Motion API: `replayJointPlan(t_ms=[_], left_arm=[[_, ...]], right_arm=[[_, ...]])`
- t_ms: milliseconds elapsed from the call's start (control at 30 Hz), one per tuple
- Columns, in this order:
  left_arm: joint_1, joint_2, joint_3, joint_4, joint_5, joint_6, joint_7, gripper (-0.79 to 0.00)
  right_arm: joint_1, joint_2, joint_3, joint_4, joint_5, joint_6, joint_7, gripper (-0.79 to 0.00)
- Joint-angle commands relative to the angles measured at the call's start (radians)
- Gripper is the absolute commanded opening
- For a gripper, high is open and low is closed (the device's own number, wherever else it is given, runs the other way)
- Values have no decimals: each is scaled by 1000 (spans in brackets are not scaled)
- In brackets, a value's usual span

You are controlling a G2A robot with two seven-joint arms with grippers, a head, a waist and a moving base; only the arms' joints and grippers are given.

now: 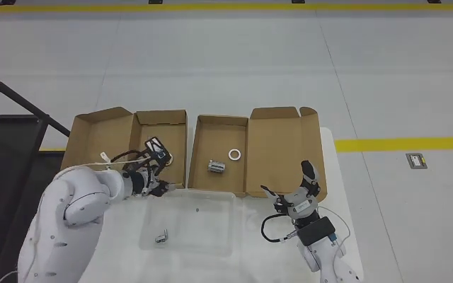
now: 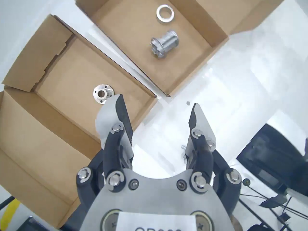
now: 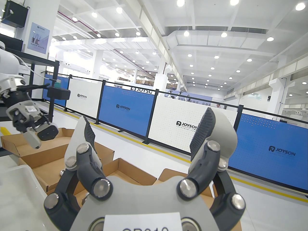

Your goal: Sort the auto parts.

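In the top view you are looking down on a white table (image 1: 248, 219) carrying two open brown cardboard boxes side by side. The right cardboard box (image 1: 212, 138) is holding a flat white ring (image 1: 234, 153) and, near it, a silver ribbed metal cylinder (image 1: 216, 167); the left gripper (image 1: 159, 185) is hanging over the near edge of the left cardboard box (image 1: 161, 127); just in front of both boxes a clear plastic tray (image 1: 212, 240) is holding one small grey metal part (image 1: 163, 238); the right gripper (image 1: 284, 177) is hanging over the right box's opened flap, its jaws standing wide apart.

In the left wrist view you are seeing the left gripper (image 2: 157, 102) with its jaws spread apart and gripping nothing; a round silver flanged hub (image 2: 103, 94) is lying on the floor of the left cardboard box (image 2: 72, 68), just beside one fingertip; the ring (image 2: 165, 13) and the cylinder (image 2: 164, 44) are lying near each other, not touching, in the right cardboard box (image 2: 130, 20).

In the right wrist view the right gripper (image 3: 147, 115) is pointing out above the boxes, its jaws apart and empty; farther off, the left gripper (image 3: 39, 137) is hanging over a cardboard box; a corner of the clear plastic tray (image 3: 14, 176) is showing nearby.
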Motion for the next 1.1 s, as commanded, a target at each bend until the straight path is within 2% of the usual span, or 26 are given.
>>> replayJointPlan(t_ms=[0,133,567,700,767,867,900,967,1067], left_arm=[[59,26,30,-74,104,-15,17,0],[117,65,63,-139,210,-24,26,0],[117,65,63,-139,210,-24,26,0],[147,67,172,-181,500,-25,32,0],[140,69,223,-165,566,-73,75,0],[125,74,258,-137,643,-102,103,0],[122,75,266,-130,652,-107,109,-22],[116,78,284,-117,678,-118,119,-120],[103,88,312,-87,719,-152,153,-163]], right_arm=[[0,0,0,0,0,0,0,0],[0,0,0,0,0,0,0,0],[0,0,0,0,0,0,0,0],[0,0,0,0,0,0,0,0],[0,0,0,0,0,0,0,0],[0,0,0,0,0,0,0,0],[0,0,0,0,0,0,0,0],[0,0,0,0,0,0,0,0],[0,0,0,0,0,0,0,0]])
